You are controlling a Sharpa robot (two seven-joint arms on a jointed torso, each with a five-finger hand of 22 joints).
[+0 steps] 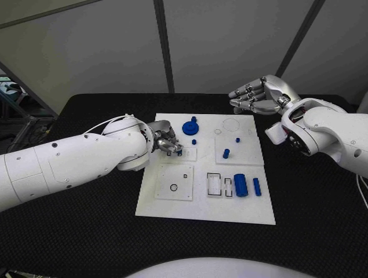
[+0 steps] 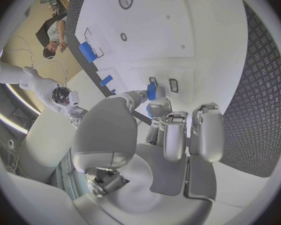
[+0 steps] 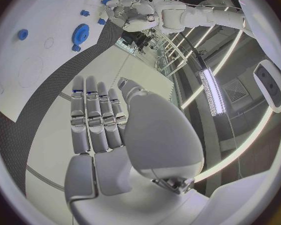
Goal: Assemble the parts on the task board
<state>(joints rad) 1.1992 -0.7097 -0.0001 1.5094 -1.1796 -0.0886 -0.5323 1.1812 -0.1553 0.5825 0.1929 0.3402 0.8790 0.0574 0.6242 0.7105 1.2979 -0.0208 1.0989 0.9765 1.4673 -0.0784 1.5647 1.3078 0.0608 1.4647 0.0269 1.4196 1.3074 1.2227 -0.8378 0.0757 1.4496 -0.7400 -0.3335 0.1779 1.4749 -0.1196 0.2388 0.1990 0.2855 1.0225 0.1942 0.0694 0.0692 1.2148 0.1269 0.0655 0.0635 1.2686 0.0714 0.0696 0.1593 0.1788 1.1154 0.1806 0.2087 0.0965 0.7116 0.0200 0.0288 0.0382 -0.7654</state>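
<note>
Nearest us, the board [image 1: 204,200] lies mid-desk [image 1: 83,231], a cylinder [image 1: 240,185] and a bar [image 1: 257,186] lying side by side on it. Our left hand [image 1: 166,143] pinches a small peg [image 2: 151,90] over the board. Our right hand [image 1: 261,95] hovers beyond, fingers loosely curled, holding nothing. We read no writing.

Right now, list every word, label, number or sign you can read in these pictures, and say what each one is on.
None can be read.
The white board carries only outlines of slots and circles, no lettering.
The blue pieces are plain.
The left hand, pinching a small blue piece, and the right hand bear no legible marks.
</note>
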